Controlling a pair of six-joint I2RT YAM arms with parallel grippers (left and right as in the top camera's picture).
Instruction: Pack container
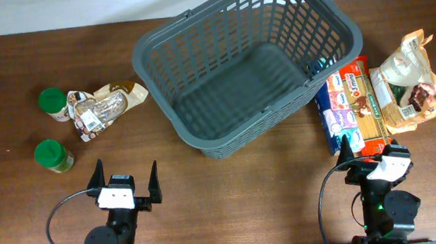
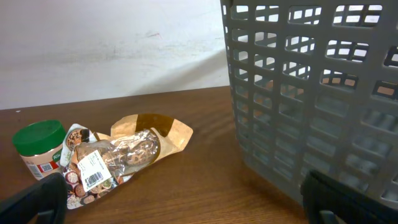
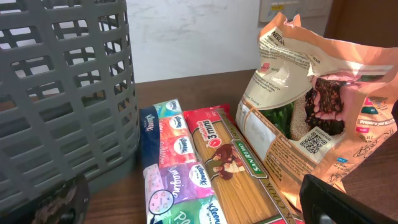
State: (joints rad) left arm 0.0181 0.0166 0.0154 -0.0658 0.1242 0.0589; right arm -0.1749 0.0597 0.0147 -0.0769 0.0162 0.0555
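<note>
Container [image 1: 227,133]: dark grey slotted basket, upright on tabletop [image 1: 232,203]. To its left: green-lidded jars [image 1: 51,101], snack pouch [image 1: 104,106]. To its right: tissues [image 1: 340,108], spaghetti [image 1: 365,103], orange bag [image 1: 411,83]. Left jaws, right jaws: wide apart, holding nothing, on its near side.

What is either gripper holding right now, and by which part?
Nothing is held. The left gripper and the right gripper both stand open and empty, short of the basket.
</note>
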